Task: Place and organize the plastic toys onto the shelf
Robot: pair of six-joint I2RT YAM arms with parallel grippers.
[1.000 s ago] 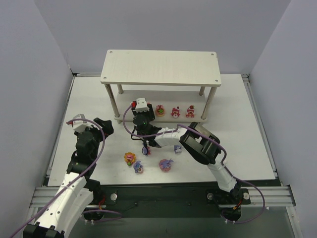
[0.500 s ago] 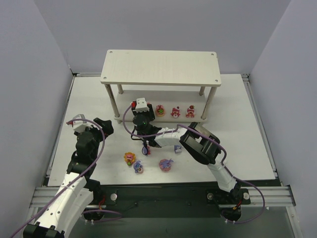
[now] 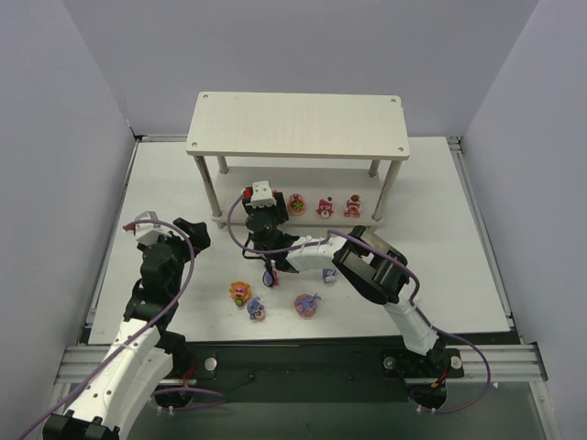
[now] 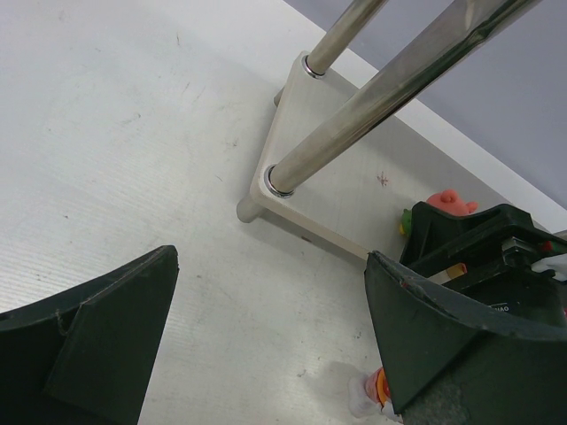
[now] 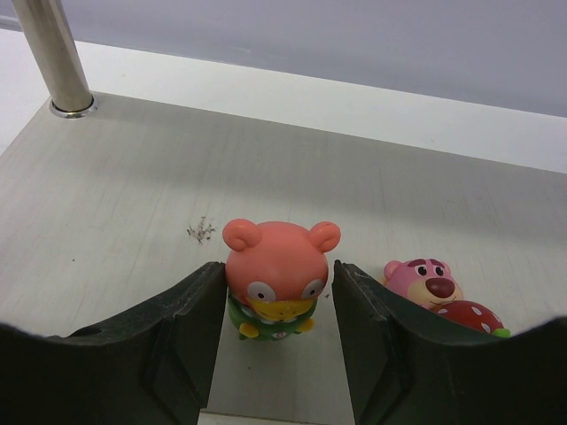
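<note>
Almost nothing shifted vs. a sec before in the top view: both arms sat in the same poses and no toy changed spot. The right pincer (image 5: 278, 270) was reached in under the top board of the shelf (image 3: 298, 124), over the left part of the lower tier (image 5: 133, 195). Its fingers (image 5: 190, 328) flanked a pink round-eared toy (image 5: 276, 279), which stood upright on that tier facing the wrist cam. The fingers were part-open, right at the toy's sides; couldn't tell whether they pressed it or only stood beside it. Just to the right a pink bear toy (image 5: 425, 282) w/ a red strawberry stood on the same tier, apart from the first. Further along the tier in the top view stood a red-pink toy (image 3: 323, 206) and an end toy (image 3: 352, 203), also reddish. The left pincer (image 4: 270, 257) hung wide open w/ nothing in it, well above the bench (image 4: 106, 133) near the shelf's front-left leg (image 4: 381, 97). Loose on the bench in front of the shelf lay an orange-yellow toy (image 3: 238, 291), a purple toy (image 3: 257, 309) just beside it, a purple-pink toy (image 3: 306, 304) and a small purple toy (image 3: 328, 275) by the right forearm.
</note>
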